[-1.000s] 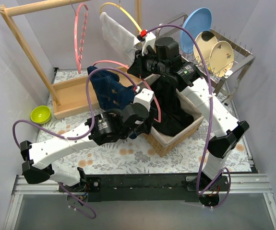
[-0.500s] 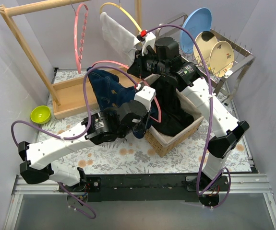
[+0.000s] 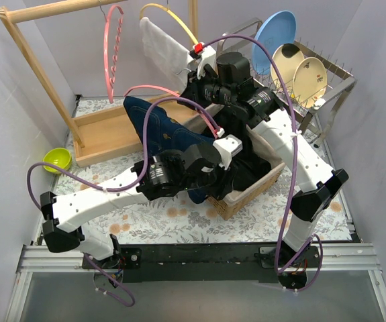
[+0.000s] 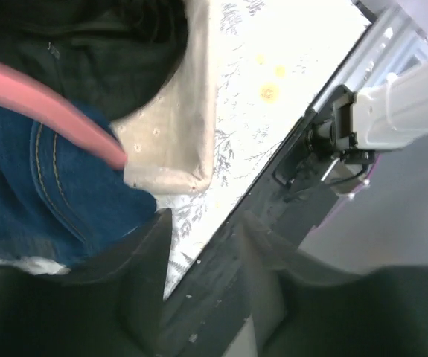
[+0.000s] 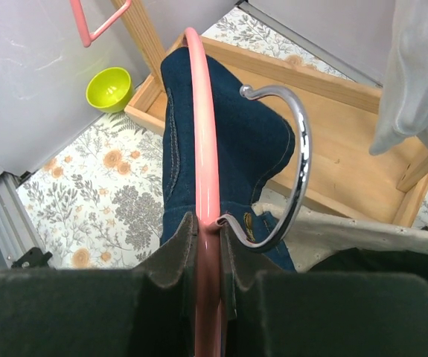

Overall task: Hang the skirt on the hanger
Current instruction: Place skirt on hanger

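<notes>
The skirt is dark blue denim, stretched from the wooden tray down to the basket's near corner. The hanger is pink with a metal hook. Its bar lies across the denim skirt. My right gripper is shut on the pink bar just beside the hook. In the top view that right gripper sits above the basket's far edge. My left gripper is open with nothing between its fingers, and the skirt lies beside its left finger. A pink hanger end pokes into the denim there.
A wicker basket with a pale liner holds dark clothes. A wooden rack with a tray base carries another pink hanger and a yellow one with white cloth. There is a green bowl at left and a dish rack at right.
My left arm swung right toward the basket's near corner, and the skirt stretched out along with it. The left jaws closed and then parted again. The right arm held still.
</notes>
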